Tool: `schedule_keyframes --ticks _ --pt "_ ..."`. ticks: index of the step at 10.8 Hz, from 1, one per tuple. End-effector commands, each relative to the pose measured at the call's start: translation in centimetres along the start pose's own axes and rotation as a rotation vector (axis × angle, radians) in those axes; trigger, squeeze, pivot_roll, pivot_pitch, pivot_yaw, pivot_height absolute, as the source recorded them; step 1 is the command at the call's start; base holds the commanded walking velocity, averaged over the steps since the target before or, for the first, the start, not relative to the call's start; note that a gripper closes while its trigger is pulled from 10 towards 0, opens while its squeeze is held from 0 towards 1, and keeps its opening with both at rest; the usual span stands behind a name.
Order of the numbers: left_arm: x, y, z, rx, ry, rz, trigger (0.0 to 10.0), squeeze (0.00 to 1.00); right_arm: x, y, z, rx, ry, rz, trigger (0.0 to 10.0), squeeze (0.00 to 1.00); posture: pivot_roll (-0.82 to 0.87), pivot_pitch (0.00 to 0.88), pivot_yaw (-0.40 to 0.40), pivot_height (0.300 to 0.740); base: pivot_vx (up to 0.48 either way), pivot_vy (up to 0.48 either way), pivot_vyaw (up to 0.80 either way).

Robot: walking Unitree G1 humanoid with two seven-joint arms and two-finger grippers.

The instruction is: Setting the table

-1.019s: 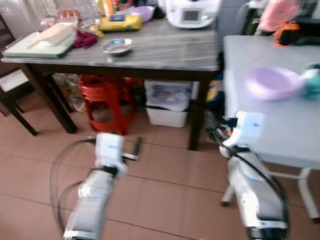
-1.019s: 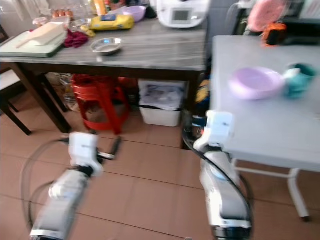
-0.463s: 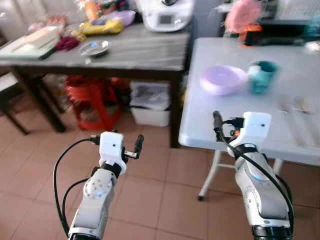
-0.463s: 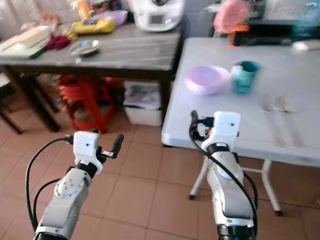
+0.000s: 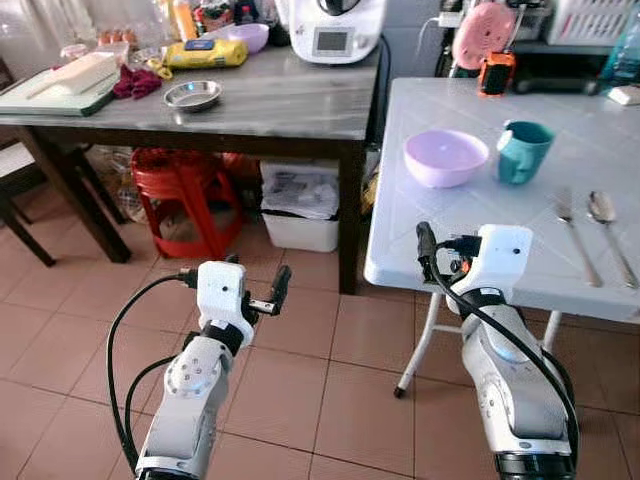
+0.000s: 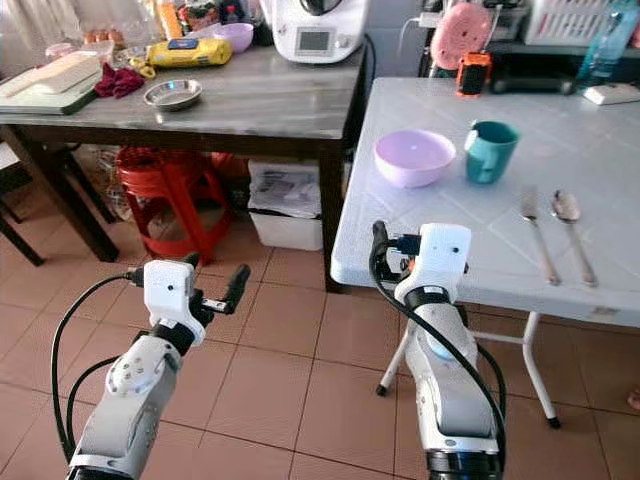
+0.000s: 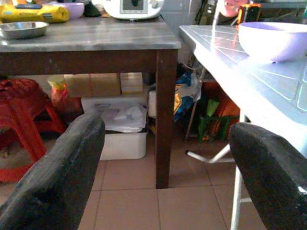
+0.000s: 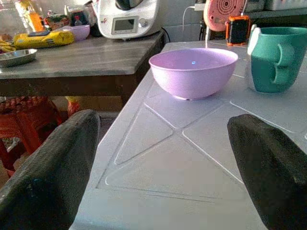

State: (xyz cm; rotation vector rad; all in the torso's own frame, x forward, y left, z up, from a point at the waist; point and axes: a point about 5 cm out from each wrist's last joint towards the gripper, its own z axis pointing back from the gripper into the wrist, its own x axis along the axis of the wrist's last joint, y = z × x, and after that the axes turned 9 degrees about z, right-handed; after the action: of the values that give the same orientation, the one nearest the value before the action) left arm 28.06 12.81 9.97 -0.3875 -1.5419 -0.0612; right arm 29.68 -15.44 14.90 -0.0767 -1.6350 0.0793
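Here the right gripper [image 8: 163,167] is raised in front of the near edge of the white folding table [image 6: 480,255]; its two black fingers [image 8: 48,167] stand wide apart and there is nothing between them. In the right wrist view they frame the table top, with the purple bowl [image 8: 193,72] straight ahead and the teal mug [image 8: 272,57] just beside it. The left gripper [image 7: 165,177] is held lower, above the tiled floor [image 5: 300,400], and it is also wide open and holds nothing; between its fingers one sees the leg of the dark wooden table [image 7: 165,115] and the edge of the white table.

On the white table the bowl and the mug stand close together near the left edge. A fork [image 6: 535,235] and a spoon [image 6: 572,225] lie side by side further to the robot's right, well apart from the bowl.

The dark wooden table stands to the left and touches the white one or nearly so. On it are a small metal dish [image 6: 172,94], a red cloth [image 6: 115,80], a cutting board [image 6: 45,85], a yellow packet [image 6: 190,52] and a white kitchen machine [image 6: 318,28]. Under this table there is a red plastic stool [image 6: 170,190] and a white box [image 6: 290,205]. At the far side of the white table a pink round object [image 6: 460,35] and an orange and black device [image 6: 472,72] can be seen.
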Motion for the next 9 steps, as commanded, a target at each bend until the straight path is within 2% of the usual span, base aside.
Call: schedule_keyframes --ticks 1,5,8,9 --pt "0.3 0.1 0.2 -0.005 -0.013 0.000 10.0 0.00 0.4 0.1 0.0 0.004 -0.020 -0.001 10.0 0.00 -0.04 0.075 0.072 0.740 0.247 0.000 0.00" --pt "0.2 0.0 0.6 -0.041 -0.005 0.027 10.0 0.00 0.8 -0.9 0.9 -0.028 -0.067 0.012 10.0 0.00 -0.05 0.082 0.074 0.740 0.303 0.000 0.00" --pt "0.1 -0.3 0.6 -0.057 0.002 0.032 10.0 0.00 0.8 -0.7 1.2 -0.039 -0.064 -0.014 10.0 0.00 -0.05 0.085 0.078 0.740 0.335 0.000 0.00" --pt "0.1 -0.3 0.6 -0.064 0.004 0.033 10.0 0.00 0.8 -0.5 1.1 -0.036 -0.062 -0.015 10.0 0.00 -0.06 0.085 0.080 0.740 0.349 0.000 -0.69"
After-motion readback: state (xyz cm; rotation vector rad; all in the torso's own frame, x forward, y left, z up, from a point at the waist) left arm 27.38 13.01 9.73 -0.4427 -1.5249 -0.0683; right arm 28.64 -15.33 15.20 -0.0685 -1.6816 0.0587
